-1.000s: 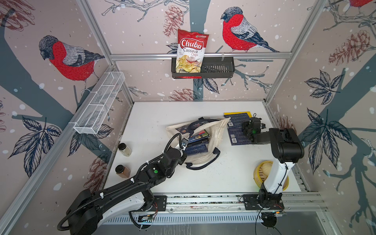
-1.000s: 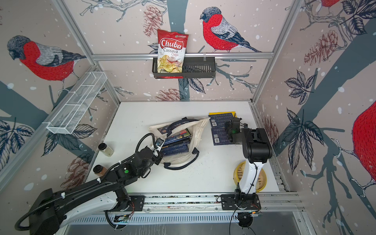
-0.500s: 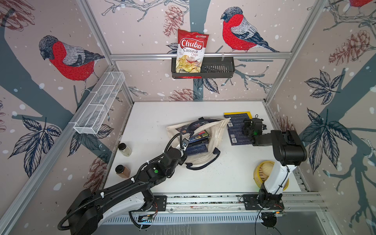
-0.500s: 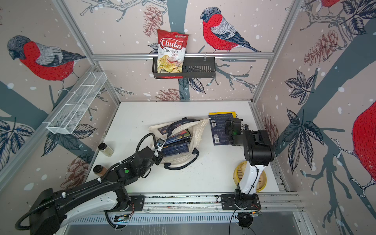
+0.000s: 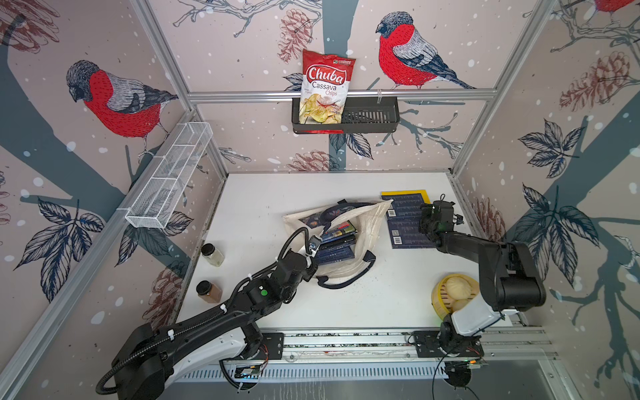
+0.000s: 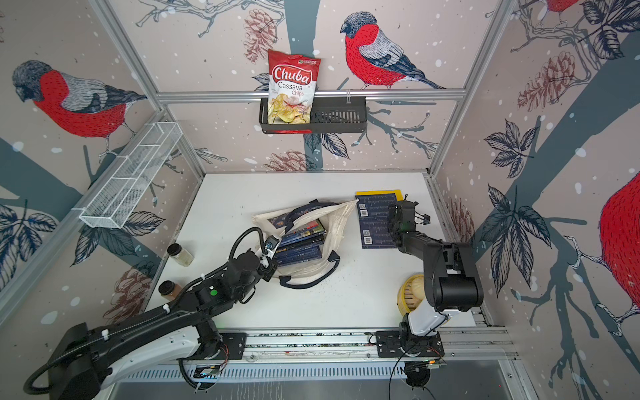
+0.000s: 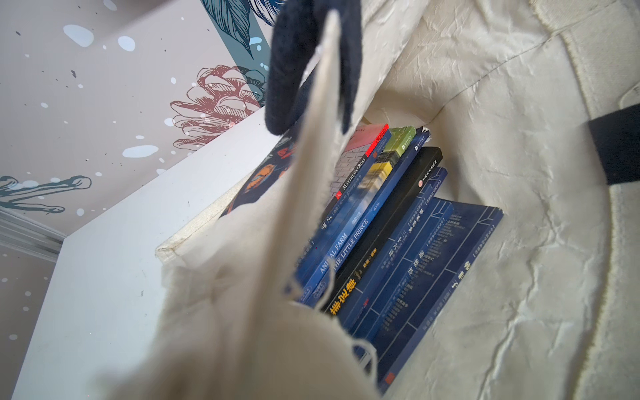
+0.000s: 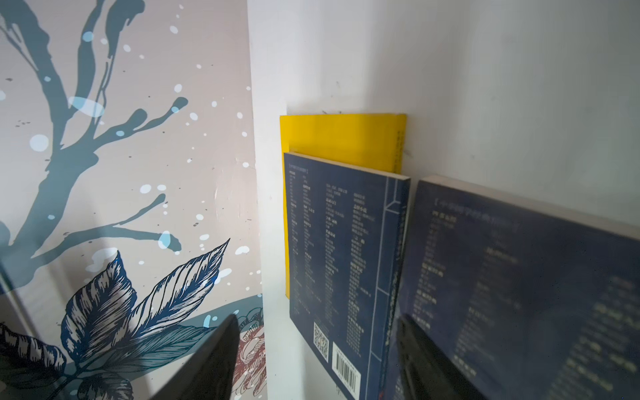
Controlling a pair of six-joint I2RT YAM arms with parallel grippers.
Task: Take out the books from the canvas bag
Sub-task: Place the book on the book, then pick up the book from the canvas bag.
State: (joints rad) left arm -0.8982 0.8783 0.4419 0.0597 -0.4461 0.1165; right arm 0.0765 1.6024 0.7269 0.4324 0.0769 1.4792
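While pinching canvas bag (image 5: 370, 225) rim w/ L gripper (image 5: 314, 261), leaves R gripper (image 5: 425, 223) splayed, empty by right edge of table (image 5: 277, 194), books (image 5: 337, 242) leftward, spines front-left to back-right.

Mouth of canvas bag (image 5: 369, 221) is only partly clear. Navy strap (image 7: 304, 62) and a cloth flap hang across it, and the left gripper (image 5: 310, 266) is clamped on the near rim. The stacked books (image 7: 398, 242) are reachable from above. 2 navy books (image 5: 405, 225) and 1 yellow book (image 5: 405, 193) fill the right-back of the table (image 5: 270, 201), with the right gripper (image 5: 427, 221), fingers spread, over them. Pale jar (image 5: 212, 254) and brown jar (image 5: 209, 291) block the left edge, and the steamer (image 5: 450, 294) blocks front-right. Back-left and front-centre are bare.
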